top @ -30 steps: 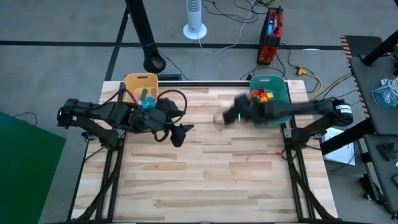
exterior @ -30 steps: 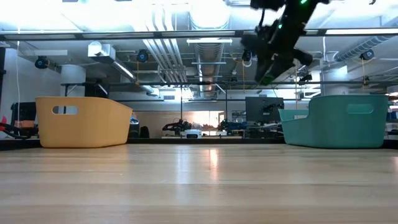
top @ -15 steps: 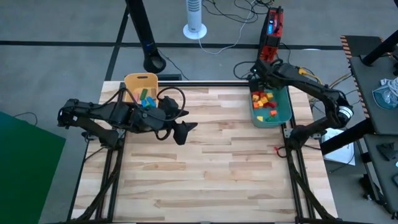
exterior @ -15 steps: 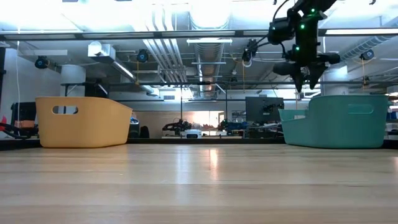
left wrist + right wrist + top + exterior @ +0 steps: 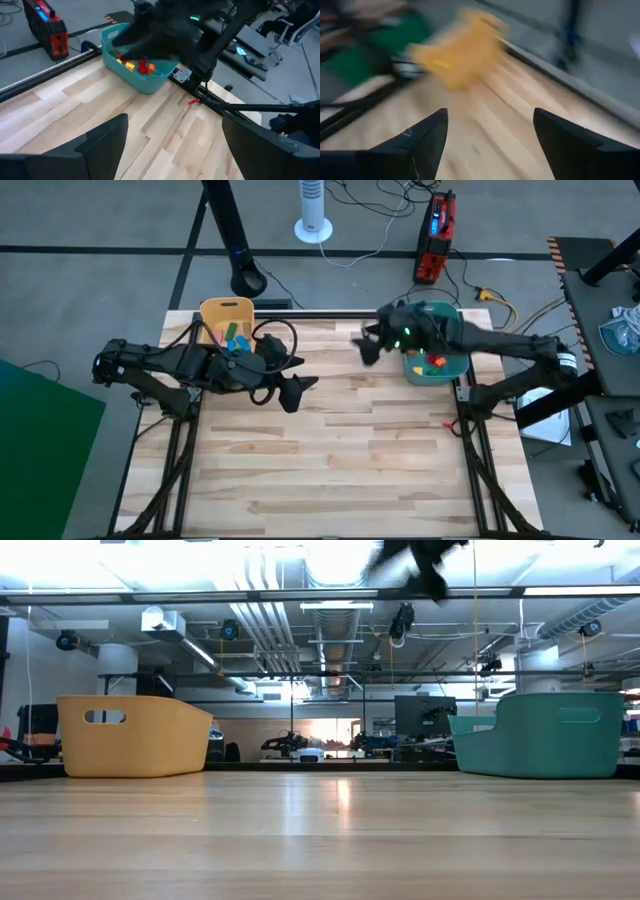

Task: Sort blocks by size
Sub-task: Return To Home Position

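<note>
Red, yellow and orange blocks (image 5: 432,362) lie in the teal bin (image 5: 455,330) at the table's far right; they also show in the left wrist view (image 5: 140,66). Green and blue blocks (image 5: 234,335) lie in the yellow bin (image 5: 215,310) at the far left. My right gripper (image 5: 363,345) hangs open high over the table, left of the teal bin, with nothing between its fingers (image 5: 490,145). My left gripper (image 5: 292,392) stands open and empty over the table, right of the yellow bin.
The bare wooden tabletop (image 5: 340,450) stretches from the bins to the near edge. In the low view the yellow bin (image 5: 135,735) and teal bin (image 5: 545,735) stand at the far edge. A red device (image 5: 435,240) and cables lie on the floor beyond the table.
My right gripper swung from over the table to the teal bin's far end, then swung back toward the table's left, rising high over the table. The left arm has kept still.
</note>
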You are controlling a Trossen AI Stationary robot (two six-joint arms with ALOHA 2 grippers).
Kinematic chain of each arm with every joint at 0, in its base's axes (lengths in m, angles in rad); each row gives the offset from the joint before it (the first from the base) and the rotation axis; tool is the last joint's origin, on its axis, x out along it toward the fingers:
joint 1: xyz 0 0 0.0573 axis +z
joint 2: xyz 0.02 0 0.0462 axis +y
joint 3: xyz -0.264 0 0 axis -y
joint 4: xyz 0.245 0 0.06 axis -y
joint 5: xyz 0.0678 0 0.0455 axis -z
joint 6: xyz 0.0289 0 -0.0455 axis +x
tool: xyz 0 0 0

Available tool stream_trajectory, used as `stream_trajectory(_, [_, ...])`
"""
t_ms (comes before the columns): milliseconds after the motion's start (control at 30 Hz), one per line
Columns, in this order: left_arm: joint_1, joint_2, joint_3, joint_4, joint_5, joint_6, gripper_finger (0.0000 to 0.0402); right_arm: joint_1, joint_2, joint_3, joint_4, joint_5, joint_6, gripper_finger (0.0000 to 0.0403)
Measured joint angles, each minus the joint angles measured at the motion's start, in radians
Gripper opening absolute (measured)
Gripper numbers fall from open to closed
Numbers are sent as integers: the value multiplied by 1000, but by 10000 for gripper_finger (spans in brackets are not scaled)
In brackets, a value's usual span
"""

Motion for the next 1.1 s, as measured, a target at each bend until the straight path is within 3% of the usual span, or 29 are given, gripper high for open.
stream_trajectory(167, [-34, 0, -1, 118, 32, 266, 310, 255, -13, -12, 326, -42, -359, 291])
stream_trajectory(367, [-124, -187, -49, 120, 35, 484, 310, 277, -216, -109, 315, -29, -463, 289])
stream_trajectory(467, [-121, -299, -157, 272, 248, 667, 310, 241, -362, -205, 321, -72, -492, 283])
stream_trajectory(567, [-21, -380, -313, 582, 465, 805, 310, 178, -501, -315, 374, -160, -506, 276])
stream_trajectory(667, [147, -421, -475, 788, 639, 783, 310, 120, -618, -432, 463, -227, -501, 270])
stream_trajectory(767, [308, -457, -608, 858, 853, 670, 310, 81, -723, -524, 485, -245, -472, 264])
stream_trajectory(867, [400, -557, -688, 987, 1029, 603, 310, 76, -829, -594, 484, -247, -436, 259])
stream_trajectory(967, [417, -728, -751, 906, 991, 550, 311, 78, -924, -646, 487, -276, -414, 254])
stream_trajectory(1100, [296, -909, -834, 806, 858, 543, 311, 77, -1020, -699, 498, -266, -391, 249])
